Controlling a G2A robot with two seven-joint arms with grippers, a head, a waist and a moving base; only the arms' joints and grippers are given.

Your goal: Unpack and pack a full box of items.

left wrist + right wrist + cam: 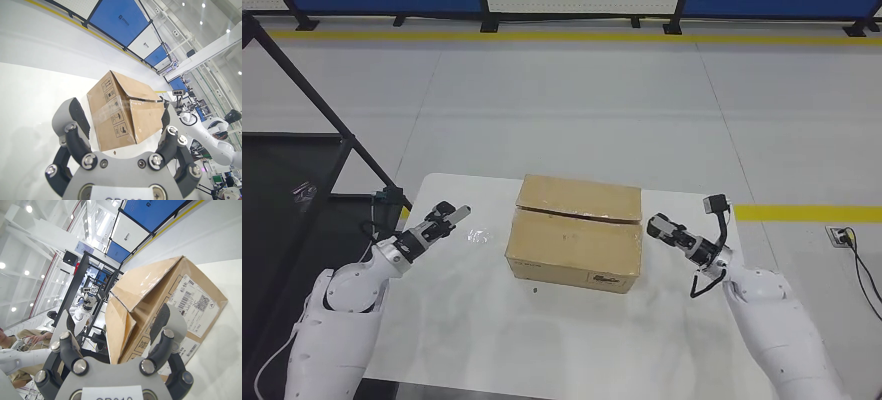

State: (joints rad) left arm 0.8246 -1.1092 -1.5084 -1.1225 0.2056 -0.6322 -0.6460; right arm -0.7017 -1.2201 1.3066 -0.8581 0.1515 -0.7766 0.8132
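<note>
The left pincer (458, 212) hangs empty over the desk (442, 330) with its fingers spread wide. From it the box (577, 235) lies at about 3 o'clock in the top view, near but apart. Its own wrist view looks between the fingers at the box's short end, the one with clear tape across it.

The right pincer (651, 224) is likewise apart and empty. The box lies at 9 o'clock from it, and it stands just beside the opposite short end, nearer than the left one. Whether a fingertip brushes the cardboard there I cannot tell from above.

The box sits mid-desk, upright, with its long axis running 9 to 3 o'clock, so one pincer faces each end. Its top flaps (577, 198) are folded down and meet in a seam along that long axis. A narrow gap shows at the seam, and the flaps look unsealed on top.

The forearms come in low from 7 and 5 o'clock, wrists angled inward toward the box. I judge that unpacking has not yet begun. The next move likely calls for lifting a flap, and the right arm is better placed for it.
</note>
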